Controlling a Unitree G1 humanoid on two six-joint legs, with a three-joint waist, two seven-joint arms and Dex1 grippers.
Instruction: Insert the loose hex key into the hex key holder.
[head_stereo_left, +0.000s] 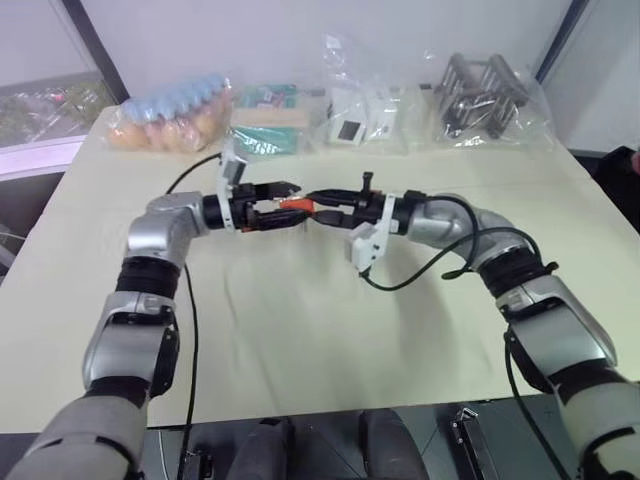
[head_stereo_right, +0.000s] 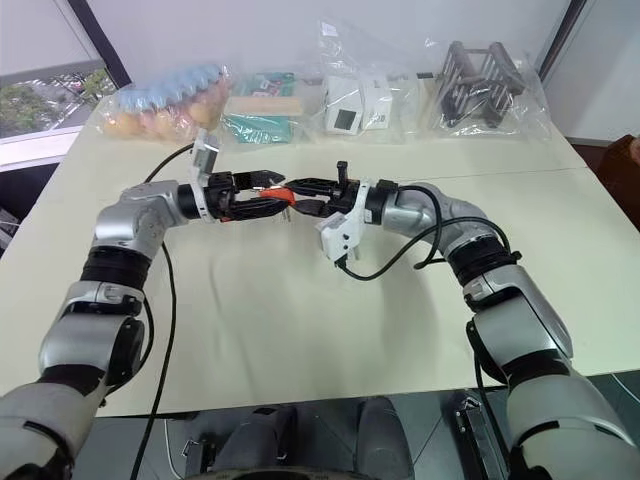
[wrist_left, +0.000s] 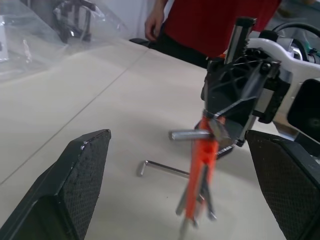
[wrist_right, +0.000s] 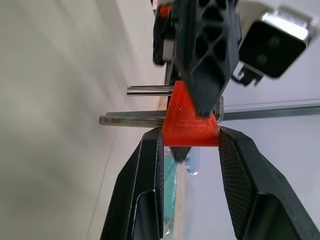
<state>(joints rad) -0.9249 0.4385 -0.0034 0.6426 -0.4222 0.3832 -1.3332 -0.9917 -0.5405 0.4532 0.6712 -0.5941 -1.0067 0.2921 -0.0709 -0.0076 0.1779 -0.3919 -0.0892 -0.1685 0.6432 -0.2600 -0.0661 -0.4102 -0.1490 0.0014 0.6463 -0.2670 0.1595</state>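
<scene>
TABLE (head_stereo_left: 300, 330): pale, flat top. Bagged goods lie along its far edge, well apart from the work.

RIGHT ARM: reaches in from the robot's right, forearm roughly level, wrist turned toward the other arm. The right gripper (wrist_right: 190, 145) is pinched narrow on the holder, a finger on each side of the red block.

LEFT ARM: elbow bent, forearm level, pointing across toward the right arm. The left gripper (wrist_left: 185, 165) stands wide and holds nothing; its two fingers flank the holder without touching it, and the tips of both arms meet above mid-table.

HOLDER (wrist_right: 190, 122): red-orange plastic block carried in the air by the right gripper, grey keys jutting from it. Judged light and rigid. The plastic faces look smooth, so a firm squeeze on the flat sides suits; the protruding keys are poor handles and could swing or slide.

KEY (wrist_left: 162, 167): thin grey L-shaped rod lying loose on the table, below and beyond the holder in the left wrist view, touched by neither gripper. Judged very light, stiff and slippery, and hard to lift since it lies flat. Best taken across the long shank near the bend, leaving the straight end free for the slot.
</scene>
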